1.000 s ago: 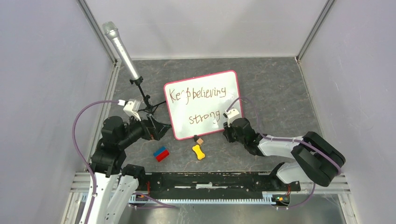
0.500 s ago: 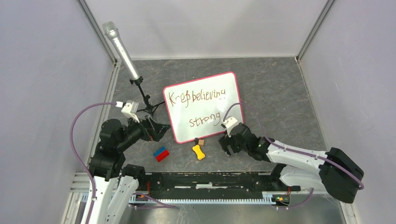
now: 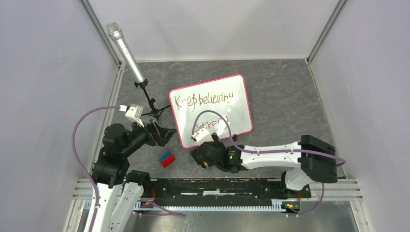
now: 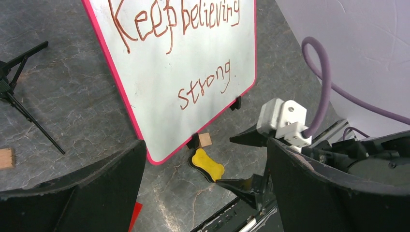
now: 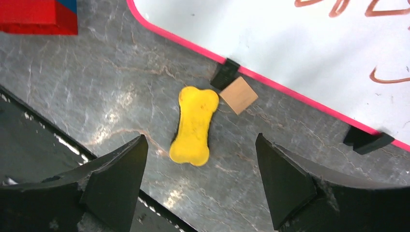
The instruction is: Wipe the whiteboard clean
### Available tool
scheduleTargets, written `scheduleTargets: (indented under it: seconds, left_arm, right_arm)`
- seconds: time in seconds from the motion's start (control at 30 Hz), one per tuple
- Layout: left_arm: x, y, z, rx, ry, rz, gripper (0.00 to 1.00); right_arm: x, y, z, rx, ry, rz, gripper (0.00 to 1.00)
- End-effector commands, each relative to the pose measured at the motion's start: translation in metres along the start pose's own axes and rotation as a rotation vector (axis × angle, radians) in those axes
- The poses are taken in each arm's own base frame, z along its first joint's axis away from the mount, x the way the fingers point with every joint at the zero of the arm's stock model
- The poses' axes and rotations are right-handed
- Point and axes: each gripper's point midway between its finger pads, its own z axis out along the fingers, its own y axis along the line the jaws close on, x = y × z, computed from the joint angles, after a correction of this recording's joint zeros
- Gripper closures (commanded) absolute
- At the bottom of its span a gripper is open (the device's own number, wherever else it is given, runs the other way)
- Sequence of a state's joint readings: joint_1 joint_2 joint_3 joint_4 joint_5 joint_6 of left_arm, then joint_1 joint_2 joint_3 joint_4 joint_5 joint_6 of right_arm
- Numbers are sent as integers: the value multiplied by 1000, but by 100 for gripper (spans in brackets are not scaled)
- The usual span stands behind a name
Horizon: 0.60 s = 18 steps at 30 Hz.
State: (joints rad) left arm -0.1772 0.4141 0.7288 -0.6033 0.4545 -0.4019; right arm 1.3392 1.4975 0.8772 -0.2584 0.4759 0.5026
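The whiteboard (image 3: pixel 212 107) stands leaning back on the dark mat with a pink-red frame and brown handwriting "Keep believing strong" (image 4: pixel 179 63). Just in front of its near edge (image 5: pixel 290 92) lies a yellow bone-shaped piece (image 5: pixel 194 125) (image 4: pixel 208 164). My right gripper (image 5: pixel 199 141) hovers low over that piece, open, its fingers either side of the piece's near end, touching nothing. From above, the right gripper (image 3: pixel 202 157) covers the piece. My left gripper (image 3: pixel 162 135) stands open left of the board, holding nothing (image 4: pixel 205 145).
A small brown square (image 5: pixel 236 95) rests by a black foot of the board. A red-and-blue block (image 3: pixel 167 159) lies to the left. A microphone on a tripod (image 3: pixel 124 48) stands at the back left. A black rail (image 3: pixel 251 186) runs along the near edge.
My right gripper left the board's lower right, opened, and swung left and nearer to hover over the yellow piece. The board shifted slightly. The left arm barely moved.
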Motion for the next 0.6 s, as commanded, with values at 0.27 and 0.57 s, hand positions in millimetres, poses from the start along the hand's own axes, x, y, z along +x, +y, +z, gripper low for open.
scheduleTargets:
  seconds: [0.27, 0.57]
  left_arm:
    - [-7, -3, 0, 20, -36, 52, 0]
    - [-6, 0, 2, 7, -29, 45, 0]
  right_arm:
    - [4, 10, 20, 60, -34, 70, 28]
    - [14, 12, 39, 99, -17, 64, 33]
